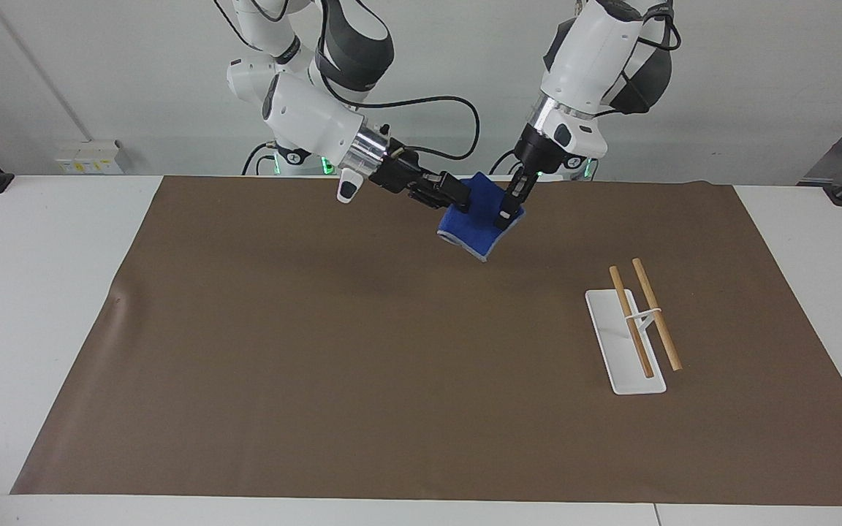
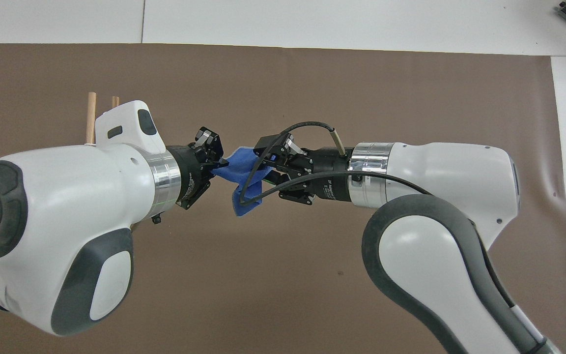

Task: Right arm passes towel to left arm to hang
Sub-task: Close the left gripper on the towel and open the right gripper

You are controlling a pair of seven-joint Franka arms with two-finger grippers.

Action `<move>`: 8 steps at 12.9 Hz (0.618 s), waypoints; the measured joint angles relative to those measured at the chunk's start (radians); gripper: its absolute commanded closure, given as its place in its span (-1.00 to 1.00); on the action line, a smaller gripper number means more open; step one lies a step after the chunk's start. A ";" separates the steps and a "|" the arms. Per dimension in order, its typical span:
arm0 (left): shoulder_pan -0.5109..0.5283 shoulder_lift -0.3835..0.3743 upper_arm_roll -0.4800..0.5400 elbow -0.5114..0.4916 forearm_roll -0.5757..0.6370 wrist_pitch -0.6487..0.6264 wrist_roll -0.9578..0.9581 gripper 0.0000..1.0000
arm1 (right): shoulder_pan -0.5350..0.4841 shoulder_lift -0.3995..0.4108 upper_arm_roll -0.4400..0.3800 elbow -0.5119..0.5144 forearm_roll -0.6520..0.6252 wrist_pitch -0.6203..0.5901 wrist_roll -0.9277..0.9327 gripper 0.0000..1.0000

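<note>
Towel (image 1: 476, 221): hung in the air over the mat (image 1: 319, 365), between both grippers.
Right gripper (image 1: 456, 196): clamped on the towel's edge.
Left gripper (image 1: 506, 214): closed on the opposite edge (grip depth unclear).
Rack (image 1: 636, 329): toward the left arm's end, well apart.

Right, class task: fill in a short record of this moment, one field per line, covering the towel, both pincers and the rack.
towel: blue, in the air over the brown mat
right pincer: shut on towel
left pincer: at the towel's other edge, grip unclear
rack: white base, two wooden bars, toward the left arm's end, nothing hung on it
handover: not yet finished
</note>
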 measured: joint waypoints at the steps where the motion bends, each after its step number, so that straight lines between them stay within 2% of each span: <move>1: 0.000 -0.001 0.001 -0.001 0.000 0.000 0.019 1.00 | 0.000 0.000 0.000 0.000 0.000 0.000 0.000 -0.89; 2: 0.001 -0.001 0.001 -0.001 0.000 0.000 0.037 1.00 | 0.000 -0.001 0.000 0.000 -0.007 0.000 0.000 -1.00; 8: 0.001 -0.001 0.002 -0.001 0.000 0.000 0.100 1.00 | -0.001 -0.016 -0.001 0.000 -0.050 0.000 0.000 -1.00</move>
